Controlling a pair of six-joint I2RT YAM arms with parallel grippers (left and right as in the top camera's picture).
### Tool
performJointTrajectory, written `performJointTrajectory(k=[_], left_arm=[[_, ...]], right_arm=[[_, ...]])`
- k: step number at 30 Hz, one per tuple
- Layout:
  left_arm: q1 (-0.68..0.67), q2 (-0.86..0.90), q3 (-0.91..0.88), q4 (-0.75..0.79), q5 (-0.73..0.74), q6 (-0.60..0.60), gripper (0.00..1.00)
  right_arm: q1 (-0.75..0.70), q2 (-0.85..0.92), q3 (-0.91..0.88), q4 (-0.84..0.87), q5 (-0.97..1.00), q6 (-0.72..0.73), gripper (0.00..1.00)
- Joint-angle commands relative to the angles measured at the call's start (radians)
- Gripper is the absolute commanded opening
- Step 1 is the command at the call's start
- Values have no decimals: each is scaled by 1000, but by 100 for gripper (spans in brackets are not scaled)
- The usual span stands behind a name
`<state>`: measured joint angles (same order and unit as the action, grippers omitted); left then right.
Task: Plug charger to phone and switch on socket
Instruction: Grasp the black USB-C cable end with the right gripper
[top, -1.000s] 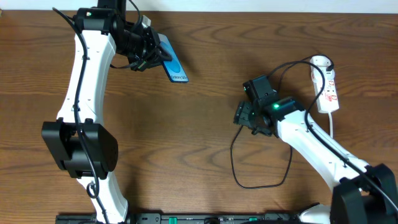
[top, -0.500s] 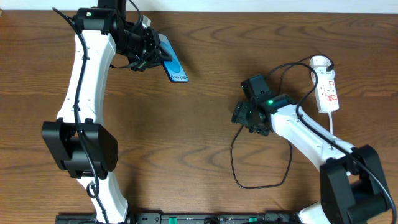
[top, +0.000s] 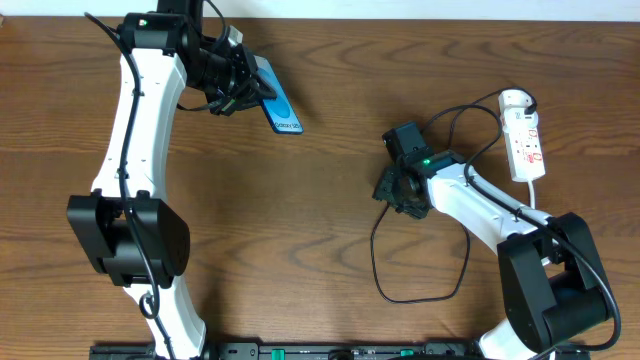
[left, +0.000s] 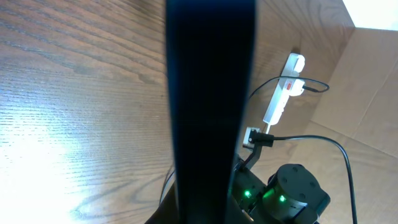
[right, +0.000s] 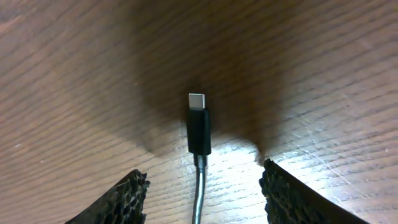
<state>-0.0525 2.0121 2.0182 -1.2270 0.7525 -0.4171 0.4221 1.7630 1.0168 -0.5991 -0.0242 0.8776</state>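
Right pincer (right: 200, 179) has slid over the charger plug (right: 199, 127) and is narrowing, jaws still spread either side, nothing pinched. Plug lies on table (top: 300, 230). Left pincer (top: 240, 85) clamps phone (top: 277, 103), well apart. Grab looks next.

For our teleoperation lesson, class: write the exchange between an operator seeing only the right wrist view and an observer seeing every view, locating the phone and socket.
Operator: I see only the charger's plug tip lying on the table. Where is the phone?
Observer: The left tool holds the phone over the table, just left of centre.
Operator: And the socket?
Observer: The socket lies at the table's far right.
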Motion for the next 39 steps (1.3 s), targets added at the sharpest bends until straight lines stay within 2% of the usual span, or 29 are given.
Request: performJointTrajectory(k=[1, 4, 16, 20, 23, 27, 30, 35, 39], left_arm=[[0, -36, -4, -2, 13, 21, 7], [0, -36, -4, -2, 13, 21, 7], [0, -36, -4, -2, 13, 21, 7], [0, -36, -4, -2, 13, 21, 7], [0, -36, -4, -3, 13, 21, 7], [0, -36, -4, -6, 13, 20, 7], [0, -36, -4, -6, 13, 20, 7], [0, -36, -4, -6, 13, 20, 7], [0, -36, -4, -6, 13, 20, 8]], right_arm=[[-5, -1, -6, 1, 33, 8, 57], [-5, -1, -6, 2, 35, 8, 53], [-2, 75, -7, 23, 29, 16, 49], [-2, 79, -7, 16, -3, 16, 58], [-2, 79, -7, 8, -12, 16, 58], [-2, 79, -7, 11, 7, 16, 49], [-2, 79, -7, 16, 14, 16, 38], [-2, 80, -7, 16, 19, 16, 36], [-2, 85, -7, 16, 18, 18, 31]])
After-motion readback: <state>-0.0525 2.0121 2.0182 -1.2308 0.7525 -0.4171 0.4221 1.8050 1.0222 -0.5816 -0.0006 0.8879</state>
